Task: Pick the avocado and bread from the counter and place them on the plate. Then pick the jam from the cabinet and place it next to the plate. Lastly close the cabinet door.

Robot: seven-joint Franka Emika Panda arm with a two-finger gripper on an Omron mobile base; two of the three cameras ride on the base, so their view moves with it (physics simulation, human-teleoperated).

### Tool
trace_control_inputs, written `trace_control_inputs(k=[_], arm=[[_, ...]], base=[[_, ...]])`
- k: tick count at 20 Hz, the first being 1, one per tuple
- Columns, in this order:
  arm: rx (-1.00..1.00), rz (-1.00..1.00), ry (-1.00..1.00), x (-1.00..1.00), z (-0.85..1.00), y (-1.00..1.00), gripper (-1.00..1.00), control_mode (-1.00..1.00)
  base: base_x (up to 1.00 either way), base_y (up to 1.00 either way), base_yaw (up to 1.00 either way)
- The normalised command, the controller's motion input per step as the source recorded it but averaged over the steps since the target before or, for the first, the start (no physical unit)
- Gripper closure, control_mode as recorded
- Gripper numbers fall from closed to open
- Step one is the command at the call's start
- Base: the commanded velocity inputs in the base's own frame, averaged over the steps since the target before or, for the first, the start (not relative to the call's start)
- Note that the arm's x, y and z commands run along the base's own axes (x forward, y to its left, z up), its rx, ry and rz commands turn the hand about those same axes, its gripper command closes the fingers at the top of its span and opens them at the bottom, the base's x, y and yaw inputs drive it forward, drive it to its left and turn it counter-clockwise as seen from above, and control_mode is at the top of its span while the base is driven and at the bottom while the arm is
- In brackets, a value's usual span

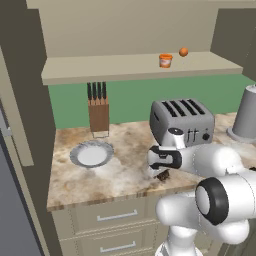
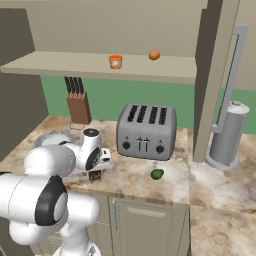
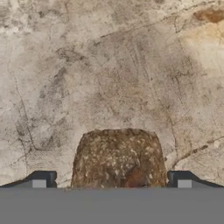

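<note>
The bread [image 3: 118,153], a rough dark-brown chunk, lies on the marbled counter [image 3: 109,65] between my two fingertips [image 3: 41,179]. My gripper [image 3: 111,181] is open and straddles it from above. In the base views the hand hangs low over the bread [image 1: 163,175] [image 2: 95,175] near the counter's front edge. The dark-green avocado [image 2: 157,173] rests to the right, in front of the toaster. Left of the hand lies the grey-white plate [image 1: 91,154], with nothing on it. The orange jam [image 1: 165,60] [image 2: 115,61] stands on the shelf of the open cabinet [image 1: 125,67].
A silver toaster [image 1: 182,120] [image 2: 146,131] stands just behind the hand. A knife block [image 1: 98,112] is at the back left, behind the plate. A small orange ball [image 1: 183,51] sits on the shelf beside the jam. A grey paper-towel holder [image 2: 229,135] stands at the right.
</note>
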Motion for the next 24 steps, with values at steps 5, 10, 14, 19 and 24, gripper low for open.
trace_control_inputs(k=[5,10,14,19,24], arm=[[0.00,0.03,0.00,0.03,-0.33,0.00,-1.00,-1.00],[-0.01,0.02,0.00,0.00,-0.22,0.00,1.00,-1.00],[0.04,0.00,-0.10,-0.14,0.13,0.00,1.00,-1.00],[0.02,0.00,-0.18,-0.11,0.52,0.25,1.00,-1.00],[0.03,0.00,-0.16,0.00,0.54,0.68,1.00,-1.00]], base=[[0.00,0.00,0.00],[0.00,0.00,0.00],[0.00,0.00,0.00],[0.00,0.00,0.00],[0.00,0.00,0.00]])
